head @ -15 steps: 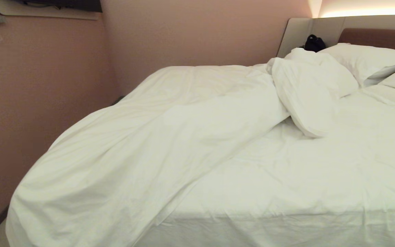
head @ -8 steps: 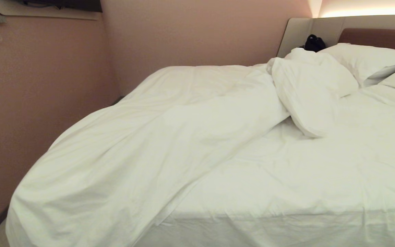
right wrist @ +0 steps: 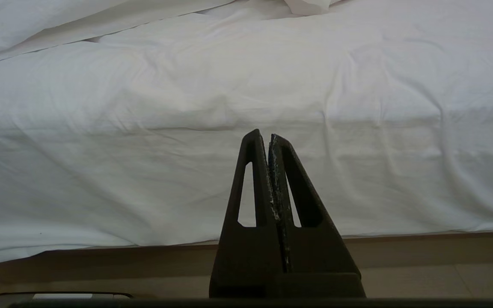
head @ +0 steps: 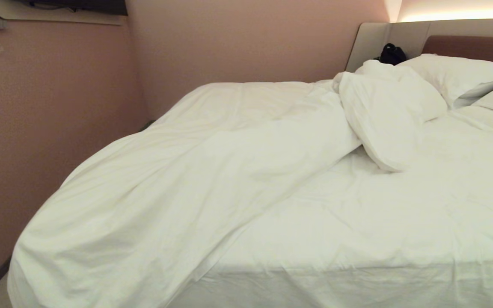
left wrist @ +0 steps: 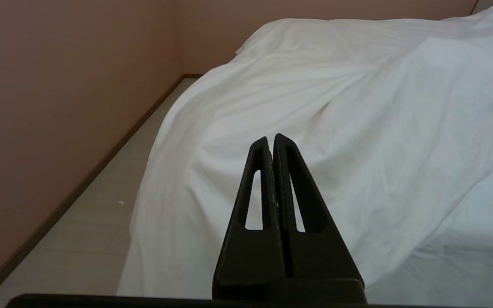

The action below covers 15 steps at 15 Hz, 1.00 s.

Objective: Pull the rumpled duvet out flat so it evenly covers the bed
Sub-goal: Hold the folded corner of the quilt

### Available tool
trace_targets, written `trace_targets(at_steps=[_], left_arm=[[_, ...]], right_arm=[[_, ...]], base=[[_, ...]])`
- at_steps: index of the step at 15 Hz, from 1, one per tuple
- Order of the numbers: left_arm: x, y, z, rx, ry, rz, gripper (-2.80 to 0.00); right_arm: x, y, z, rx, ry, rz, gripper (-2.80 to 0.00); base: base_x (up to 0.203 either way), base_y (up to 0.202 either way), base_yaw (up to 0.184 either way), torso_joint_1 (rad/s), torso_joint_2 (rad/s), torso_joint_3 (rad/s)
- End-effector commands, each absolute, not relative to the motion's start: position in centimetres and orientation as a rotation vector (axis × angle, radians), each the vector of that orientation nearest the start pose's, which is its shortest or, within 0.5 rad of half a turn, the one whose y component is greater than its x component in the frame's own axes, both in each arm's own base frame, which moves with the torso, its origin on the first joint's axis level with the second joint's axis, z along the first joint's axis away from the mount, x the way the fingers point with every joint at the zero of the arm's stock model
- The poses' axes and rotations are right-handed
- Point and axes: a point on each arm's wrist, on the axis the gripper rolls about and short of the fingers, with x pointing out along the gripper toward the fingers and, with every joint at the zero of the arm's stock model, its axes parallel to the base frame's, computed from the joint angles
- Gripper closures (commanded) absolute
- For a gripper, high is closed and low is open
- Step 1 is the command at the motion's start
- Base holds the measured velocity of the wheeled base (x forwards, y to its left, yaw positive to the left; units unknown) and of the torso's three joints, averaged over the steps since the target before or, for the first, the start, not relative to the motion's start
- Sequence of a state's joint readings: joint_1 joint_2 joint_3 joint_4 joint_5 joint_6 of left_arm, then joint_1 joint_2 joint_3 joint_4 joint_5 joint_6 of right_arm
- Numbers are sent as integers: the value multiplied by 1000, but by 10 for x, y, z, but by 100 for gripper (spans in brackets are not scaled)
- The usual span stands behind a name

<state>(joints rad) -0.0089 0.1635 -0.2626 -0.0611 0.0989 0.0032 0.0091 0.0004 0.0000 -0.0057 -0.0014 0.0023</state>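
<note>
Left gripper [left wrist: 272,139] pressed together, empty, aimed at duvet [head: 178,184] bunched over bed [head: 357,239] left side. Right gripper [right wrist: 265,137] likewise closed, facing bed's near edge (parked, apparently). Approach step; next move needs jaws parted, then duvet edge grasped.

Head: bed [head: 357,239] viewed from above its near edge.
Wrists: aimed low at that edge.
Shared: duvet [head: 178,179].

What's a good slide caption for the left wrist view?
Left gripper, shut and empty, faces the rumpled duvet draping over the bed's corner toward the floor.
</note>
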Motion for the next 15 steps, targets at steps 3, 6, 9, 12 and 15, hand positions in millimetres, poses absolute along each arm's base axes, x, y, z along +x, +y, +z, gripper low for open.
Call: trace_targets(at_steps=[3,6,9,12,15], left_arm=[[-32,-1,107,12,-142,-32,0],[-25,-2,88,15,-68,-99,0],[-25,-2,85,8,-57,-76,0],[-23,1,80,24,-43,25,0],[-23,1,81,17,-55,23,0]], right_arm=[[-23,0,76,3,-6,9,0],[-23,0,76,2,-6,8,0],[-23,0,76,2,-6,8,0],[-23,0,76,2,-6,8,0],[-23,0,76,2,-6,8,0]], base=[[0,0,0,0,0,0],[0,0,0,0,0,0],[0,0,0,0,0,0],[0,0,0,0,0,0],[0,0,0,0,0,0]])
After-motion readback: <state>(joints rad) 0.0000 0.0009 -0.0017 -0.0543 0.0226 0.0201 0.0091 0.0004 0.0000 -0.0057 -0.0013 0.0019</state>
